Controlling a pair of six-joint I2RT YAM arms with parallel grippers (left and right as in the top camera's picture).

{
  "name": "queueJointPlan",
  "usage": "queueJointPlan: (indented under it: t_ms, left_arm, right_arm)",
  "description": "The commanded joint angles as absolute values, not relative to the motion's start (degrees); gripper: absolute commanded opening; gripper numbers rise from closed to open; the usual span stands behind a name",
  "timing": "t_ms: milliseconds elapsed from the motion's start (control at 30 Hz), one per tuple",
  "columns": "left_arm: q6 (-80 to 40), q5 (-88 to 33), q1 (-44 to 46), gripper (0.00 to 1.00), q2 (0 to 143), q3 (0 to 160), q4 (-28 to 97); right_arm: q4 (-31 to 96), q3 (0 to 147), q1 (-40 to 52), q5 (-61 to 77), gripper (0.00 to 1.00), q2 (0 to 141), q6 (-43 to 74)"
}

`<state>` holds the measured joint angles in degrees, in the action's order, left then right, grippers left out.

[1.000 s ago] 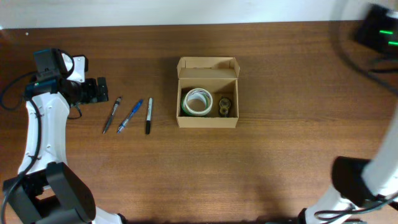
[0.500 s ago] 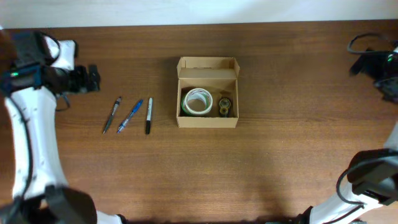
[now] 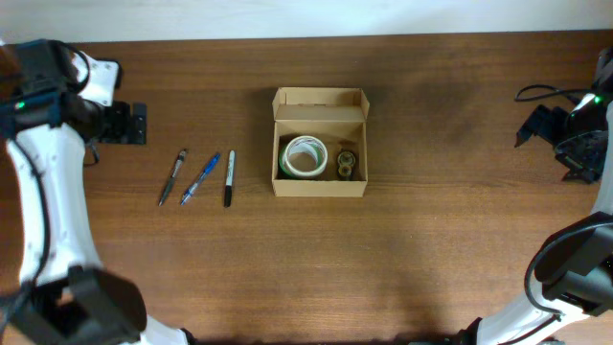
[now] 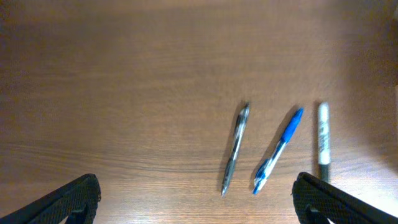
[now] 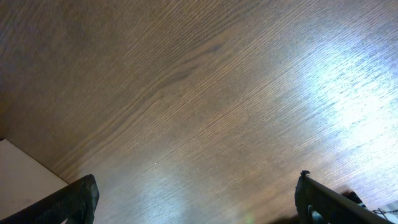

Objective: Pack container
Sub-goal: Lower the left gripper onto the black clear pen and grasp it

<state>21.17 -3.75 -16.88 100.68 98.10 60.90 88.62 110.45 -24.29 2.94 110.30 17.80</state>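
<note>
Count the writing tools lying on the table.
3, left of the cardboard box: grey pen farthest out, blue pen in the middle, marker nearest it. None looks hidden.

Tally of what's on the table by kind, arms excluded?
Pens: 2, grey pen and blue pen
Marker: 1
Cardboard box: 1, lid open
Tape roll: 1, inside the box
Dark items beside the roll in the box: too small to count
Total: 5, plus the dark items
</note>
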Motion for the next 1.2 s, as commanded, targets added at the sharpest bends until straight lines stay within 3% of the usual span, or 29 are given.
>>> queueJointPlan:
  t_ms: [0,233,367,1167]
  left_arm:
    - [24.6,-3.0,-15.9,0.97,104.5,97.9,61.4]
    - [24.6,-1.8,-12.2,0.92,114.6,97.9,62.0]
    - [26.2,2.0,-10.5,0.79,117.8,97.9,62.0]
    - [33.1,1.3,-10.4,0.72,126.5,95.0,59.4]
  right_arm:
    - [88.6,110.2,-24.4,3.4,0.99,109.4,17.6]
    - [88.6,110.2,-24.4,3.4,0.99,109.4,17.6]
    - [88.6,110.2,-24.4,3.4,0.98,109.4,17.6]
    - [88.6,110.2,-24.4,3.4,0.99,109.4,17.6]
